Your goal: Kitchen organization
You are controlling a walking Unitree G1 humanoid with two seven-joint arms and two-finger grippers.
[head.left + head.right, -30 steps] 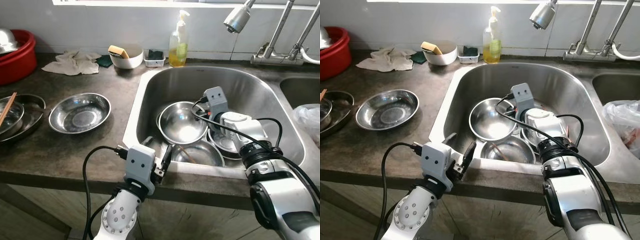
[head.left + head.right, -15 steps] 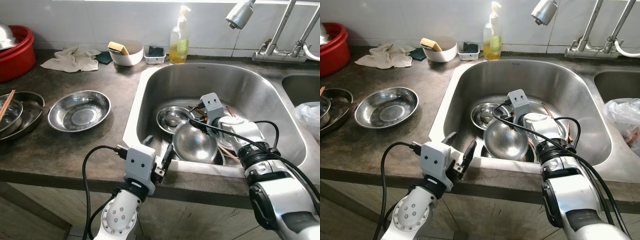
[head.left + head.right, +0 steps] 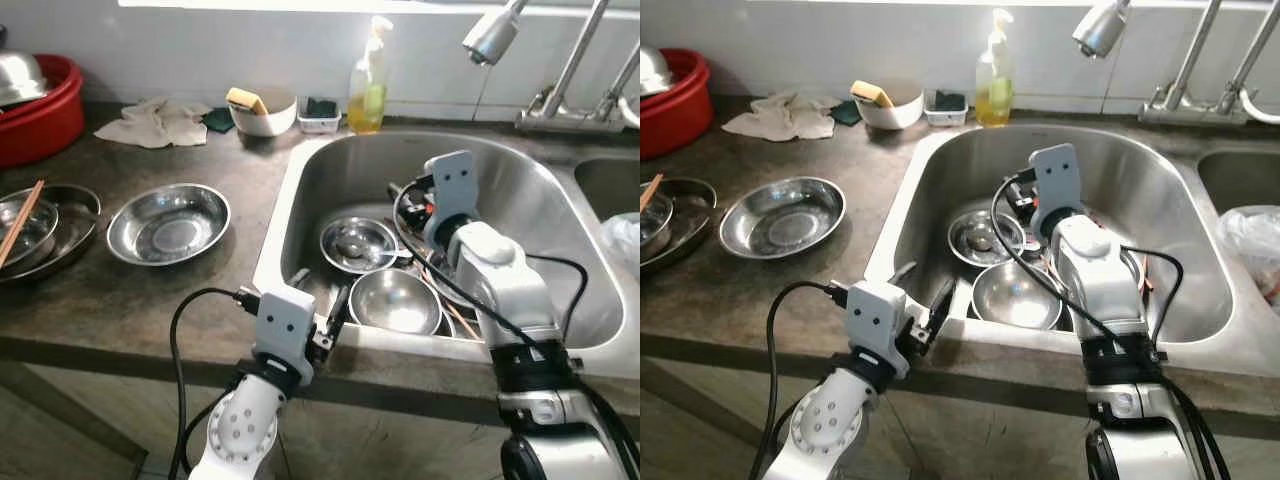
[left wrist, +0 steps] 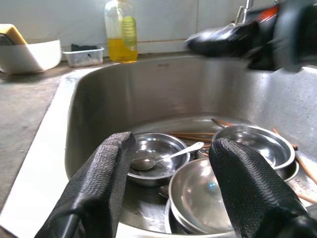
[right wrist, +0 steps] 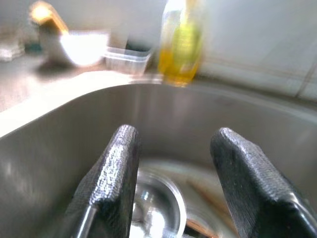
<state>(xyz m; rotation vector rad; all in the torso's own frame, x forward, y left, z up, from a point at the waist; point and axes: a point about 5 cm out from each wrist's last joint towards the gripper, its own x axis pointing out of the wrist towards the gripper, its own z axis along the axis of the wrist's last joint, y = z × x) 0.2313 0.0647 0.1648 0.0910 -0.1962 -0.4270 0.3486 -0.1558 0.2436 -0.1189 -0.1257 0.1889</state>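
Dark stone counter surrounds a stainless steel sink. From the head, the left gripper rests at the sink's near rim, arm bent upward; the right gripper hangs raised over the basin, forearm steep. A small steel bowl holding a spoon and a larger round steel bowl lie inside. Left wrist: black fingers spread, empty. Right wrist: fingers apart, empty.
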